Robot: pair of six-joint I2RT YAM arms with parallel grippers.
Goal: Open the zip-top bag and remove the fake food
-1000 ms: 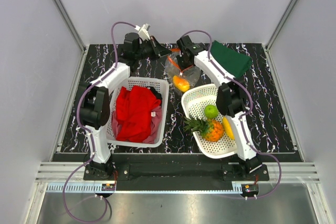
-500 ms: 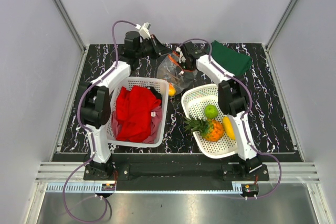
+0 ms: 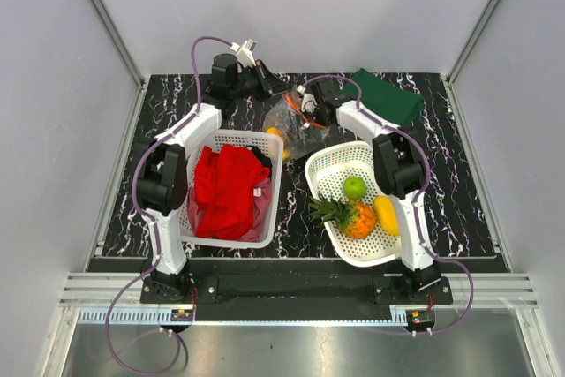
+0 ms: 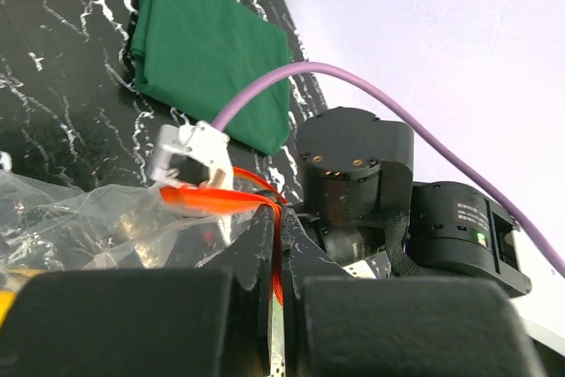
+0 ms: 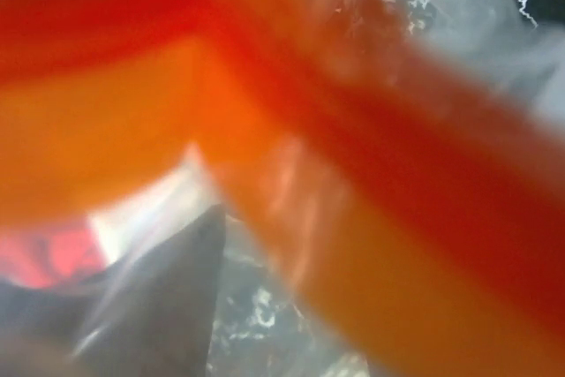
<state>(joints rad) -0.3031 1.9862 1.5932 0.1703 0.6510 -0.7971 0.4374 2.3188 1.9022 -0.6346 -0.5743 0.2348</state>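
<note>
Left gripper (image 4: pixel 281 302) pinched tight on red zip strip (image 4: pixel 225 200) of zip-top bag (image 3: pixel 296 125), far centre of table (image 3: pixel 441 174); right gripper (image 3: pixel 307 105) at bag mouth, part open.

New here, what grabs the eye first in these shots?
A bright red cloth fills the left basket. A pineapple and a green fruit lie in the right basket. At the back middle of the table is a clear bag, with the left tool pinched shut on its orange-red strip.
</note>
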